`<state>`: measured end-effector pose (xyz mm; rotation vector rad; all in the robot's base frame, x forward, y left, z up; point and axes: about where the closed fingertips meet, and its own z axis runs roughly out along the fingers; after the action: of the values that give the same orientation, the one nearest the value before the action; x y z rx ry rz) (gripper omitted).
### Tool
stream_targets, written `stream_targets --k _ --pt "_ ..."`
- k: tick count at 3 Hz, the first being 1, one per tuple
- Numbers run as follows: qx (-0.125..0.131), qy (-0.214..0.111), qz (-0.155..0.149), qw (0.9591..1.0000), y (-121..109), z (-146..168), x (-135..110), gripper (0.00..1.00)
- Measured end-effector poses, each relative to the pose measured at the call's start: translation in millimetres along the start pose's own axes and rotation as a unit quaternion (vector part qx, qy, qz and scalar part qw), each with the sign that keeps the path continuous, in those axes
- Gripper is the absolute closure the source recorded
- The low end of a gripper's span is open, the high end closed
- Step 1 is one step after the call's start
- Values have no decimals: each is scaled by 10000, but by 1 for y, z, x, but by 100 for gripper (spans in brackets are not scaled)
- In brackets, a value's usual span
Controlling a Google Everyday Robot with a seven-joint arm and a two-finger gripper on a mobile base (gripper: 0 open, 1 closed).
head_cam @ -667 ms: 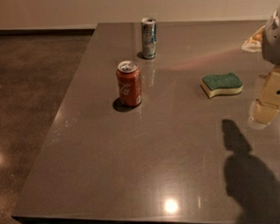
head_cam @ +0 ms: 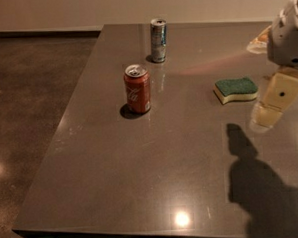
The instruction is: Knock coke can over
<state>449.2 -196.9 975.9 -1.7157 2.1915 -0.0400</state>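
The coke can (head_cam: 137, 89) is a short red can with white script and a silver top. It stands upright on the grey table (head_cam: 142, 181), left of centre. My gripper (head_cam: 267, 116) hangs at the right edge of the camera view, above the table and just right of a sponge. It is far to the right of the coke can and touches nothing. Its shadow falls on the table below it.
A taller silver-and-blue can (head_cam: 158, 40) stands upright behind the coke can. A green and yellow sponge (head_cam: 235, 89) lies right of centre. A pale part of my gripper shows at the far right. The table's left and front edges border a dark floor.
My gripper has shifted slightly to the left. The coke can and the other things have not moved.
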Motion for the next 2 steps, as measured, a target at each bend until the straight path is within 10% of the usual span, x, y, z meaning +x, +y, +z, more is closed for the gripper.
stream_targets --k 2 --pt "-27 -528 141 9985 -10 35 -60 0"
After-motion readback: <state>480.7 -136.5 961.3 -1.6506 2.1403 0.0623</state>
